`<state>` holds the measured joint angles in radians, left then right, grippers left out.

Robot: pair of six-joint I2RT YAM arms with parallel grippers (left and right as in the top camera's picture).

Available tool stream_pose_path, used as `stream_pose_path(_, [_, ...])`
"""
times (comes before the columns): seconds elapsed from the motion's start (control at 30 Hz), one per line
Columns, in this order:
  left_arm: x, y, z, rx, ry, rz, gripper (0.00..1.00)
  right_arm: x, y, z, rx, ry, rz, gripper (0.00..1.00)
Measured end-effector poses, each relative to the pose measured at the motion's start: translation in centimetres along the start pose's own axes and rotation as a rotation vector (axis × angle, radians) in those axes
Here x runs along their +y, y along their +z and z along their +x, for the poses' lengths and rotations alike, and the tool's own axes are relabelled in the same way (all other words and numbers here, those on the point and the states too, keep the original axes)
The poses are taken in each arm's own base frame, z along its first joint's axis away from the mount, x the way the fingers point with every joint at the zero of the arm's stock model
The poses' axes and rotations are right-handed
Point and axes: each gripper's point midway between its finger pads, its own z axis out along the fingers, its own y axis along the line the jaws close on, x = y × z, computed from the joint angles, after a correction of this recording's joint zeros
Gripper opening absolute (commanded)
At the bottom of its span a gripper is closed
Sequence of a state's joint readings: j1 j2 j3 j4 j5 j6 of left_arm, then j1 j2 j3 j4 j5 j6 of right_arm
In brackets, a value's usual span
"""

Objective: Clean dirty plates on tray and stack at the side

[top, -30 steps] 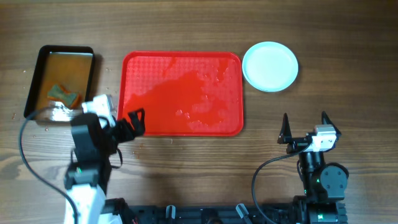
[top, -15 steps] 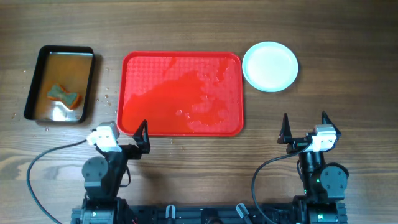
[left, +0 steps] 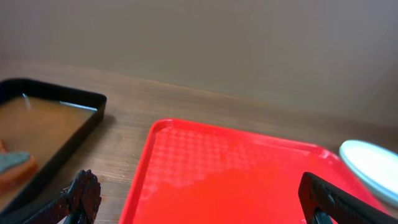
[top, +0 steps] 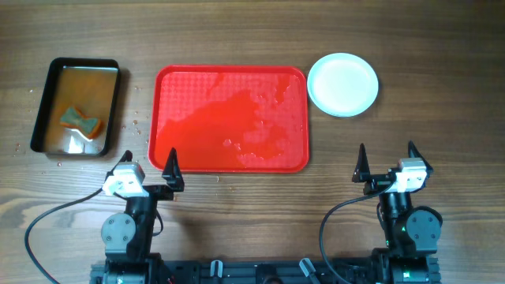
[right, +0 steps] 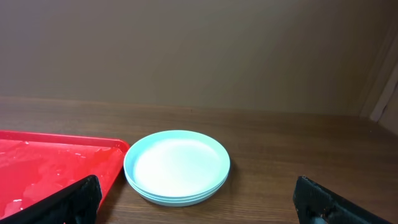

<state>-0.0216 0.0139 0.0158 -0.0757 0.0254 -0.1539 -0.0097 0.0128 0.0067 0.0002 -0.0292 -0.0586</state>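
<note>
Plates (top: 342,84) sit in one neat stack on the wooden table (top: 237,31), just beyond the far right corner of the tray (top: 181,87) and right up against its rim. From the right wrist view the stack (right: 177,165) shows three pale bluish rims, one above the other, and the top face is plain white. The left wrist view catches only an edge of the stack (left: 373,168) at the right of the picture.

The red tray lies flat in the middle of the table with its long side running left to right. A glossy film of water with scattered droplets covers its centre and right half, while the far left part shows the dry dimpled texture (left: 205,162). Its right end (right: 56,162) is close beside the plates.

To the left of the tray, well apart from it, is a black pan (top: 85,62) holding brownish water, with a sponge (top: 83,122) lying in its near half. Small drops of water (top: 134,118) dot the wood between pan and tray.

The left gripper (top: 150,162) is at the near side of the table by the tray's near left corner, fingers spread wide with one tip at the tray's near rim. The right gripper (top: 387,154) is at the near right, well short of the plates, also spread wide over bare wood. A black cable (top: 39,229) loops from each arm's base.
</note>
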Motion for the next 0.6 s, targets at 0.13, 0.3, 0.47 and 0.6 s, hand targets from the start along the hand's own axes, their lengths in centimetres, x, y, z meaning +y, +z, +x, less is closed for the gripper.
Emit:
stream_pose_path(0.13, [-0.02,0.00,0.03,0.001,0.079,0.001,1.00,0.00,0.00,0.00,0.000,0.000,0.000,1.00])
stream_pose_path(0.3, [-0.02,0.00,0.04,0.002,0.110,0.001,1.00,0.00,0.00,0.00,0.000,0.000,0.000,1.00])
stream_pose_path(0.47, [-0.01,0.00,0.04,0.002,0.163,0.001,1.00,0.00,0.00,0.00,0.000,0.000,0.000,1.00])
stream_pose_path(0.6, [-0.01,0.00,0.05,0.002,0.177,0.001,1.00,0.00,0.00,0.00,0.000,0.000,0.000,1.00])
